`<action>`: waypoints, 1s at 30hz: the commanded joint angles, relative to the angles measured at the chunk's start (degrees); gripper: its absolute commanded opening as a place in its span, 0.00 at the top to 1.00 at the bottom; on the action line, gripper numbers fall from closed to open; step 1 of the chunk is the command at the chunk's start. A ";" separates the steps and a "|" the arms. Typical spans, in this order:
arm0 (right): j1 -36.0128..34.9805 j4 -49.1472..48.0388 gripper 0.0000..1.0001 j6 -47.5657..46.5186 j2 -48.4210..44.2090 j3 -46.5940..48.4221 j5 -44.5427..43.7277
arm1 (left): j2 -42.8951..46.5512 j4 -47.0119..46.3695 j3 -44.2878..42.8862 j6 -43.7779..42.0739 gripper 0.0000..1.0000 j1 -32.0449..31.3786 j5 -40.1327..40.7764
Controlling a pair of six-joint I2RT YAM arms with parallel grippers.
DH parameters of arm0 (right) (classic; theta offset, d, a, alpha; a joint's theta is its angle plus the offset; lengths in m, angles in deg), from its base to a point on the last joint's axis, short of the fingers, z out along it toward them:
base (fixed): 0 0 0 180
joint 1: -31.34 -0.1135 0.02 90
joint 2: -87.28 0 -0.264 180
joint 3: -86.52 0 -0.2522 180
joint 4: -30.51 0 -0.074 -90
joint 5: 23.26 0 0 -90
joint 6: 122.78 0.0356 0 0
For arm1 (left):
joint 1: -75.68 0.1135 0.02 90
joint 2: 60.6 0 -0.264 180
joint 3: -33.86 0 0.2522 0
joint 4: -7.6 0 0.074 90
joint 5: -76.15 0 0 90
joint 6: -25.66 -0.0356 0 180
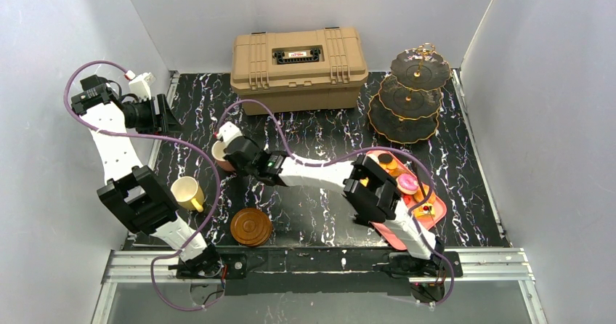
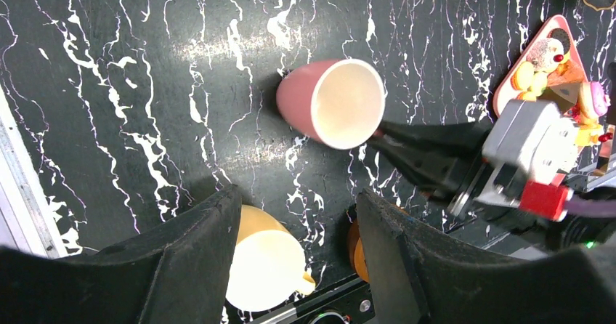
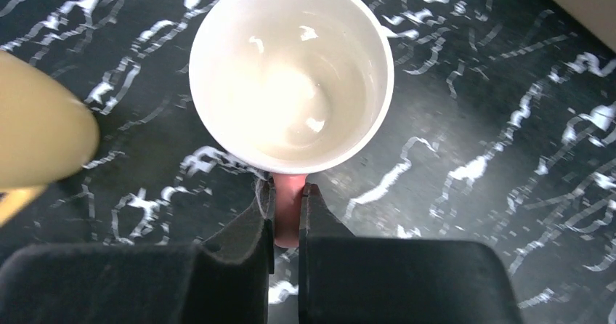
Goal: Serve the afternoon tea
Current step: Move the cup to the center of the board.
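**Q:** What could you not make out?

**A:** Plenty. My right arm lay across the pink tray at the right front, so only some of its small pastries showed. From my right wrist, the pale yellow cup was a blurred lump cut off at the left edge. The pink cup, white and glossy inside, hid its own base. I could not tell whether it stood on the black, white-veined marble table or hung just above it.

**Q:** And your hands?

**A:** My right gripper was clamped on the pink cup's handle, jaws nearly together. My left gripper stood about half open with nothing between its fingers, over the table's left rear.

**Q:** What did one view give that the others did not?

**A:** Only the overhead view showed the whole three-tier black scalloped stand with gold rims at the right rear. It also showed the tan plastic toolbox at the back. The pink cup was left of centre in front of that toolbox, and the yellow cup was near the left front. The round brown saucer lay just right of the yellow cup. My left wrist caught that saucer as a mere sliver behind a finger. Only my right wrist showed the handle pinched between the fingers.
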 commanded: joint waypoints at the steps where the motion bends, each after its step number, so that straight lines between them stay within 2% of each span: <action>1: -0.86 -4.08 0.99 1.88 3.36 6.76 -1.04 | 2.92 1.79 -1.10 0.75 0.42 0.22 -0.67; 4: -1.22 -3.73 0.97 3.20 5.75 9.03 0.53 | 3.12 1.79 -1.07 1.15 0.42 0.32 -1.15; 5: -1.22 -3.33 0.91 3.51 6.13 9.69 0.97 | 3.14 1.83 -1.03 1.23 0.42 0.32 -1.29; 8: -1.19 -1.29 0.47 3.72 5.33 10.25 0.99 | 3.31 1.79 -1.12 1.33 0.41 0.36 -1.09; 9: -1.14 -0.74 0.37 3.50 4.32 9.65 0.26 | 3.34 1.78 -1.17 1.31 0.41 0.44 -1.13; 11: -0.58 0.01 0.23 3.54 1.67 7.69 -0.70 | 3.39 1.79 -1.30 1.34 0.41 0.38 -1.20; 15: 2.29 2.02 0.03 5.13 -5.53 4.00 -0.35 | 3.59 1.79 -1.23 1.38 0.40 0.40 -1.39; 22: 9.72 9.29 0.02 2.98 -20.20 1.65 -2.97 | 4.13 1.88 -0.75 1.10 0.39 0.53 -1.48; 26: 17.46 13.58 0.01 1.31 -27.77 2.54 -8.19 | 4.07 2.04 -1.25 1.15 0.39 0.54 -1.77; 30: 29.29 17.23 0.02 0.35 -32.71 3.05 -10.80 | 4.25 2.42 -1.80 1.08 0.39 0.49 -2.09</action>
